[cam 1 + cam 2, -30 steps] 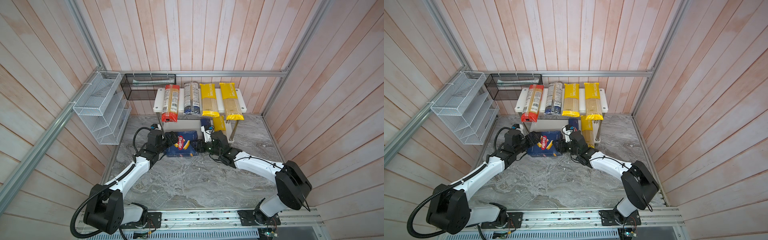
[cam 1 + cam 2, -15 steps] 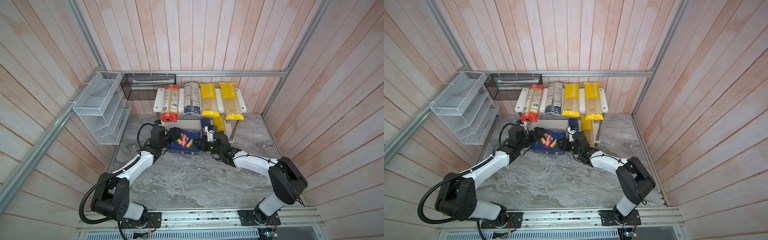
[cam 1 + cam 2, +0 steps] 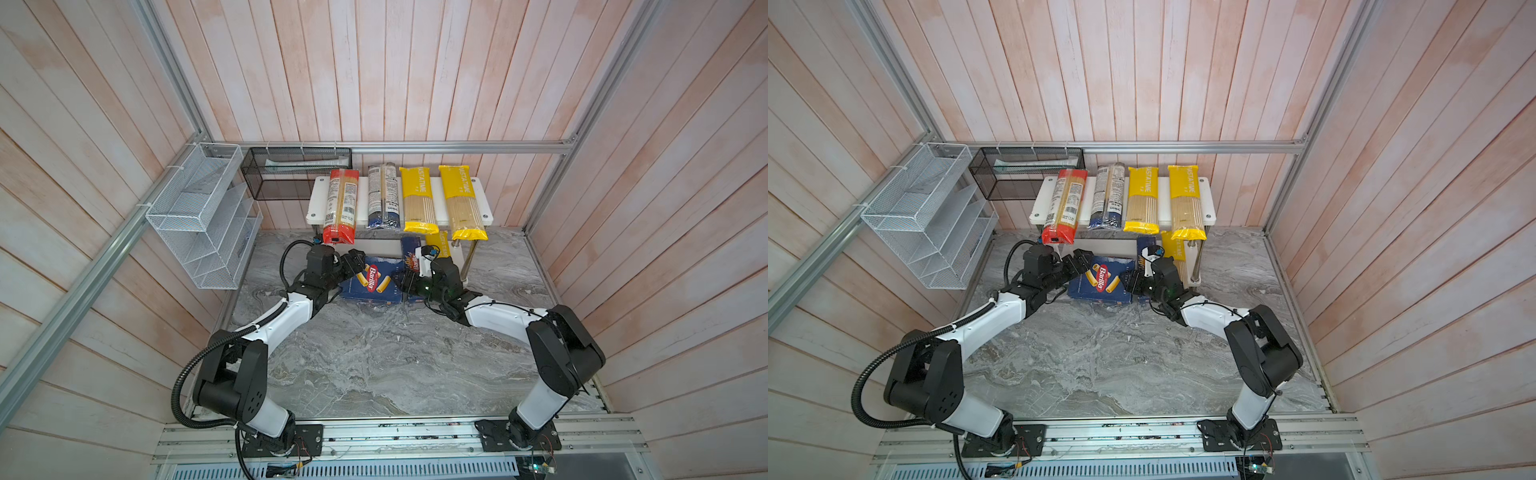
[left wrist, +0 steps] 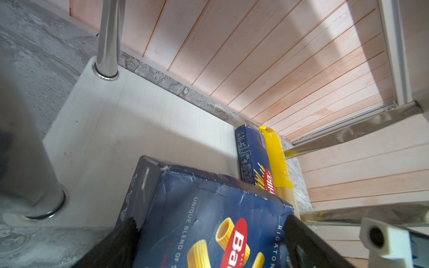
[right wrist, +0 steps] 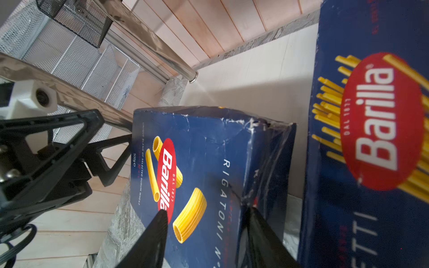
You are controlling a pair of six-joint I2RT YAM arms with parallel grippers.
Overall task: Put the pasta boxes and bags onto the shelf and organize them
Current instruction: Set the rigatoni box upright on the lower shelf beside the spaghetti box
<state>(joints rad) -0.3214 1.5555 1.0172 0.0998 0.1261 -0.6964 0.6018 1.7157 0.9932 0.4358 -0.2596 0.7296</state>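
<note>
At the front of the shelf, both arms stretch low and forward from their bases, forearms angled inward so that the grippers face each other. The left gripper is open at the left end of the Rigatoni box and the right gripper is closed on its right end. In both top views the box's far end lies over the front of the lower board, the rest over the marble table.

Only the right wrist view shows that grip, with one finger on the printed face and the other beneath. Only the left wrist view shows the Spaghetti box and a yellow bag touching side by side along the lower board.
</note>
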